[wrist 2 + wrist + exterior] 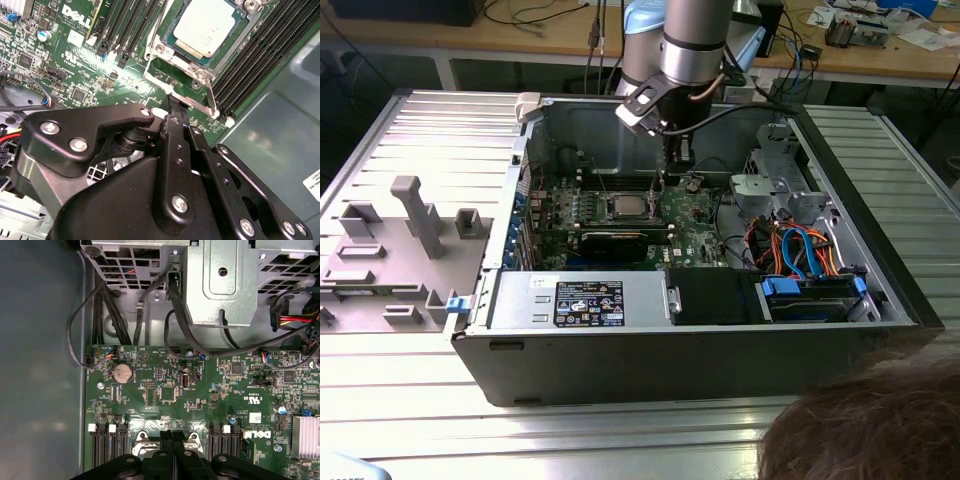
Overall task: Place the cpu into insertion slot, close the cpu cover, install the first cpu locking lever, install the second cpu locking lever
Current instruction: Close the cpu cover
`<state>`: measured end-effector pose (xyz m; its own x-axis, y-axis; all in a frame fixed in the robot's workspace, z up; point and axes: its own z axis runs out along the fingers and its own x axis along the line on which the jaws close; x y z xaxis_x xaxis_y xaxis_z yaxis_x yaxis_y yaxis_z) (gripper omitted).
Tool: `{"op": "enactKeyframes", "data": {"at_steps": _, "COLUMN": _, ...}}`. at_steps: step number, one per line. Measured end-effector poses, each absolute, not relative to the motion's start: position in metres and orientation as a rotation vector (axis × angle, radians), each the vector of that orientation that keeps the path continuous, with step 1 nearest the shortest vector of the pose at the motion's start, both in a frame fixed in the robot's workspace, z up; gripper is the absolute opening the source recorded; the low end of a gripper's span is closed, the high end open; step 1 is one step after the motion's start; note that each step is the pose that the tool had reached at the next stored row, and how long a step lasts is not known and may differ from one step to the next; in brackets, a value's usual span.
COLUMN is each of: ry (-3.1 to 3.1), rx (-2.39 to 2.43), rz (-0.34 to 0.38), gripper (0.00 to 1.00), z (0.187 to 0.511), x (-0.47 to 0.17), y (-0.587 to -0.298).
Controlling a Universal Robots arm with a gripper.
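Your gripper (176,107), fingers (172,145) pressed together with nothing seen between them, hangs just beside the socket's near edge; the cpu (205,24) lies seated beyond the tips, inside the cpu cover (179,60).

- The table (410,130) was ribbed bare metal, pale and faintly glaring under even light;
- a grey tray (380,270) of blocks lay on it at the exterior view's left;
- a wooden bench (890,62) ran along the back, strewn with cables (535,15) and papers (930,38);
- a person's hair (870,430) showed nearest the camera.
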<state>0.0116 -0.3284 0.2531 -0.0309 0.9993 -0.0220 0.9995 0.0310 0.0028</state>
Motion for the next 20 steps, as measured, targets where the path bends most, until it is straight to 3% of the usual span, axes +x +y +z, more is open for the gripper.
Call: {"op": "enactKeyframes", "data": {"at_steps": 20, "ry": 2.243, "rx": 2.174, "rz": -0.021, "gripper": 0.11, "z": 0.2529, "x": 0.0051, "y": -0.3284}}
